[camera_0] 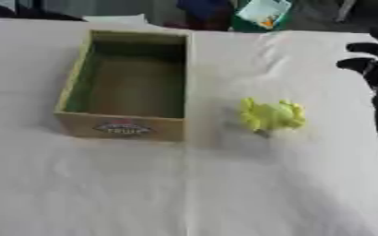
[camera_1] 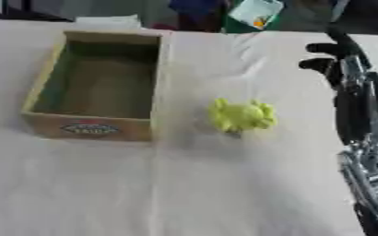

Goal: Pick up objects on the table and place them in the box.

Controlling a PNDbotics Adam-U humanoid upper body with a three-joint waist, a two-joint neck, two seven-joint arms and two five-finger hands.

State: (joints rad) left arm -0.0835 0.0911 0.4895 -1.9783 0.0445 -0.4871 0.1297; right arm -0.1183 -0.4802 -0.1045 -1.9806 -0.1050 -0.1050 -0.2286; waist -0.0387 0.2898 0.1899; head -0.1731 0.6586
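A small yellow-green toy [camera_0: 271, 115] lies on the white cloth, a little right of the box. The open cardboard box [camera_0: 78, 73] with a green inside stands at the left and holds nothing that I can see. My right hand [camera_1: 335, 57] hangs over the table's right side, black, its fingers spread and pointing left, well apart from the toy and holding nothing. Its arm [camera_1: 369, 156] runs down the right edge. My left hand shows in neither view.
The white cloth [camera_0: 184, 184] covers the table and lies bare in front. At the far edge are dark shapes and a green and white item [camera_1: 255, 13], beyond the cloth.
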